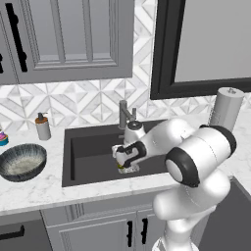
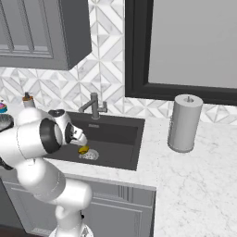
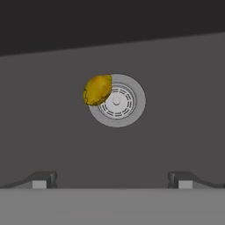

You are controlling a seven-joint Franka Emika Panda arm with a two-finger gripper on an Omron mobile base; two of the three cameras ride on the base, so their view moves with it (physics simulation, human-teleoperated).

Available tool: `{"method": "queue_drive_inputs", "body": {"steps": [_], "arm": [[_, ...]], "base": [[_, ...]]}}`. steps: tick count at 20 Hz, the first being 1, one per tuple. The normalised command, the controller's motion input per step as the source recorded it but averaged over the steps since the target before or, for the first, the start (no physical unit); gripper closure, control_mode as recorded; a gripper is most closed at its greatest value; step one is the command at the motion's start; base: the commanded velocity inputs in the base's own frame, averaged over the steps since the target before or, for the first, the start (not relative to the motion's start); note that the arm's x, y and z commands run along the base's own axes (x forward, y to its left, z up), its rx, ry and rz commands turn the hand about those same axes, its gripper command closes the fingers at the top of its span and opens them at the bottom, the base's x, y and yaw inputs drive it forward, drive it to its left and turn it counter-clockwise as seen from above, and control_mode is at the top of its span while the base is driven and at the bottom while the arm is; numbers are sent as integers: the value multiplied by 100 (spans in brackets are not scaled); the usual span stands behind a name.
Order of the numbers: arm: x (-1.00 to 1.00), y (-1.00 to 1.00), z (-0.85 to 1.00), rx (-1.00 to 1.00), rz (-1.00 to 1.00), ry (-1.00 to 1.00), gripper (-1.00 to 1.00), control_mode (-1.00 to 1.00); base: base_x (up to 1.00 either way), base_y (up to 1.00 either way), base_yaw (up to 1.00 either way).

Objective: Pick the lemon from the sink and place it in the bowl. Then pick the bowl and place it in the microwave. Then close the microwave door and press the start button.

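The yellow lemon [image 3: 97, 89] lies on the floor of the dark sink [image 3: 176, 110], overlapping the left edge of the round silver drain [image 3: 125, 105]. My gripper [image 3: 112, 180] hangs open a little above it, pointing down into the basin, with nothing between its fingers. From the left base the gripper [image 1: 126, 165] sits low inside the sink [image 1: 93, 147], a sliver of lemon [image 1: 120, 167] beside it. From the right, the lemon [image 2: 83, 149] rests by the drain [image 2: 91, 155]. The bowl [image 1: 23, 162] stands on the counter left of the sink. The microwave and its door are out of view.
A grey faucet [image 1: 125, 113] rises behind the basin. A soap dispenser [image 1: 42, 126] stands at the back left, a paper towel roll [image 2: 185, 122] to the right of the sink. Wall cabinets [image 1: 68, 34] hang above, beside a black-framed window [image 2: 185, 46].
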Motion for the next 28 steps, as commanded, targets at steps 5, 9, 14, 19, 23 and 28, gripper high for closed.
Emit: {"method": "queue_drive_inputs", "body": {"steps": [5, 9, 14, 19, 23, 28], "arm": [[22, 0, -29, 0, 0, 0, -100, -100], [19, 0, -32, -1, 0, 0, -100, -100], [15, 0, -32, -1, 0, 1, -100, -100], [15, 1, -20, 0, -3, 2, -100, -100], [29, 14, -14, 0, -6, 6, -100, -100], [28, 10, -13, 0, -6, 9, -100, -100]], "base": [[0, 0, 0], [0, 0, 0], [0, 0, 0], [0, 0, 0], [0, 0, 0], [0, 0, 0]]}}
